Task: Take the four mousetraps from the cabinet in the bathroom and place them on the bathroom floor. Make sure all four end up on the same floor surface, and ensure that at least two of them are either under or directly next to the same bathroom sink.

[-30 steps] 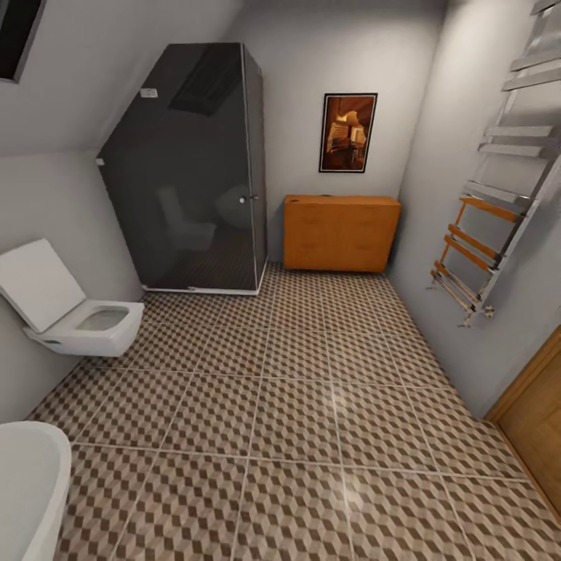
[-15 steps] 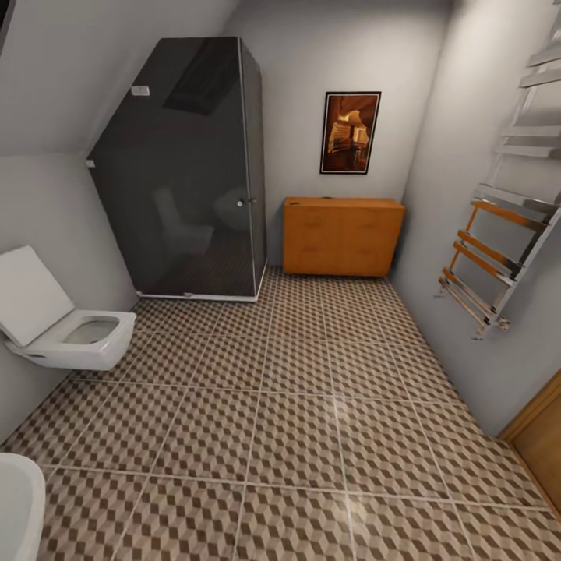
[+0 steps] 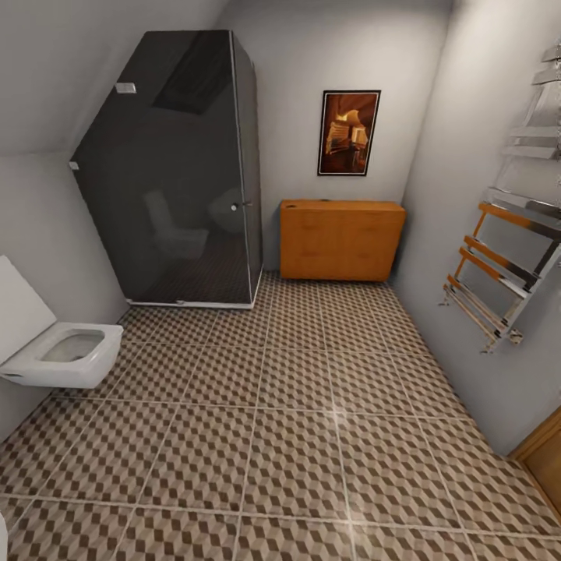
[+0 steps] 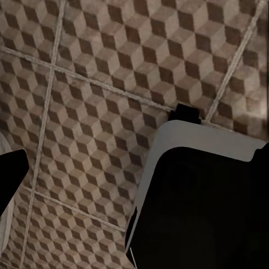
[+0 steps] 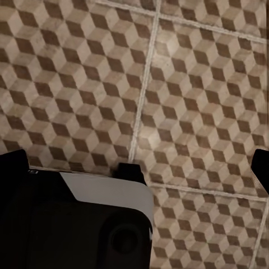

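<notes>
The low orange-brown wooden chest of drawers [image 3: 340, 239] stands against the far wall, well ahead of both arms, with the dark glass shower cubicle [image 3: 175, 167] just beside it on the left-arm side and a framed amber picture [image 3: 348, 132] on the wall above it. Between the robot and that cabinet lies a long stretch of bare cube-patterned brown, beige and white tiled floor [image 3: 296, 436]. Small dark flat things lie on top of the cabinet — presumably they are the mousetraps.

Both wrist cameras look down at the tiles. Dark finger tips show at the edges of each wrist view, set wide apart, so both hands appear spread and hold nothing.

The step in hand looks like the drive up to the cabinet, and doing it well is mostly a matter of line. I would keep to the middle of the room, clear of the white wall-hung toilet [image 3: 64, 356] on the left-arm side and the chrome-and-wood towel rail [image 3: 499, 288] on the right-arm side. Stopping square to the drawer fronts, just short of them, should leave the cabinet top within reach.
</notes>
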